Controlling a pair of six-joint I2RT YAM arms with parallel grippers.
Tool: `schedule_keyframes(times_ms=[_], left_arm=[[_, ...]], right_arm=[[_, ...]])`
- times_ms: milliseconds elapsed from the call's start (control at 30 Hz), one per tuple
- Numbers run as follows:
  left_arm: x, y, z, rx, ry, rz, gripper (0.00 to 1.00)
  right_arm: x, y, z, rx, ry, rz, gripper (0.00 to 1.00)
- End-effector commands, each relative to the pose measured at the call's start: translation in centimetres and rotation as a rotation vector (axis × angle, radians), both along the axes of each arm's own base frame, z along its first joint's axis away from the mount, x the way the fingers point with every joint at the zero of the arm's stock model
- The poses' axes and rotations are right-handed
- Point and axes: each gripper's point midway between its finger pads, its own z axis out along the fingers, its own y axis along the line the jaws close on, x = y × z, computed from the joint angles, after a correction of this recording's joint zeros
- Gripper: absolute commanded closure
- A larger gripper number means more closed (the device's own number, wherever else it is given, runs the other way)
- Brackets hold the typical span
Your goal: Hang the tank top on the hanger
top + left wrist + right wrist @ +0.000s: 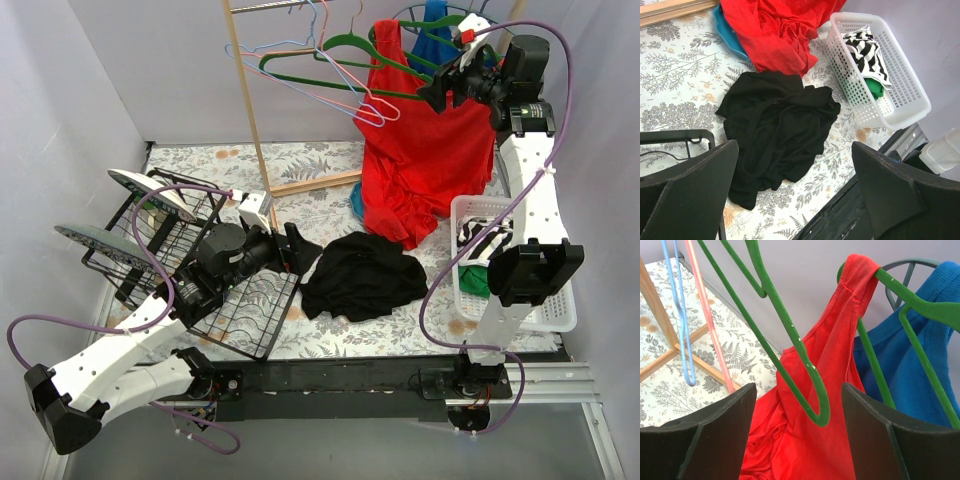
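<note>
While the black tank top (362, 275) lies crumpled on the flowered table (200, 160), both grippers are spread open and hold nothing. The left gripper (303, 250) hovers just beside the heap, above a black wire rack (250, 312). The right gripper (437, 92) is up near the rail, with the green hanger (790, 340) hanging between its fingers. A red top (420, 160) hangs close behind that hanger, and a thin pink hanger (711, 325) hangs beside it. A white basket (462, 225) holding a striped garment (483, 240) sits near the heap.

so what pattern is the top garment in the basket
Black-and-white stripes; the garment shows best in the left wrist view.
</note>
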Motion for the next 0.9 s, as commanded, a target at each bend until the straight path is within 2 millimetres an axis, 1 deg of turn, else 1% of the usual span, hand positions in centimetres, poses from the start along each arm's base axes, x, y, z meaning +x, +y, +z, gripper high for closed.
schedule_keyframes(times_ms=[0,233,267,400,600,667,733,867], left_arm=[[0.1,0.4,0.1,-0.006,-0.011,0.017,0.03],[0.1,0.3,0.2,-0.013,-0.006,0.015,0.03],[0.1,0.3,0.2,-0.015,-0.005,0.014,0.03],[0.1,0.2,0.1,-0.013,0.000,0.011,0.02],[0.1,0.1,-0.1,-0.015,0.006,0.012,0.02],[0.1,0.1,-0.2,-0.013,0.006,0.012,0.02],[0.1,0.1,-0.2,-0.013,0.008,0.012,0.02],[0.1,0.1,-0.3,-0.013,0.010,0.013,0.02]], right_arm=[[0.4,-0.6,2.6,0.005,-0.090,-0.004,0.24],[1.7,-0.2,0.9,0.012,-0.061,0.030,0.25],[2.0,-0.1,0.4,0.014,-0.051,0.033,0.26],[2.5,0.0,-0.2,0.014,-0.041,0.043,0.29],[1.7,0.8,-0.9,0.015,-0.017,0.102,0.39],[1.4,0.9,-1.1,0.014,-0.010,0.120,0.45],[0.7,1.3,-1.4,0.014,0.001,0.144,0.51],[-0.4,1.4,-1.9,0.010,0.019,0.170,0.58]])
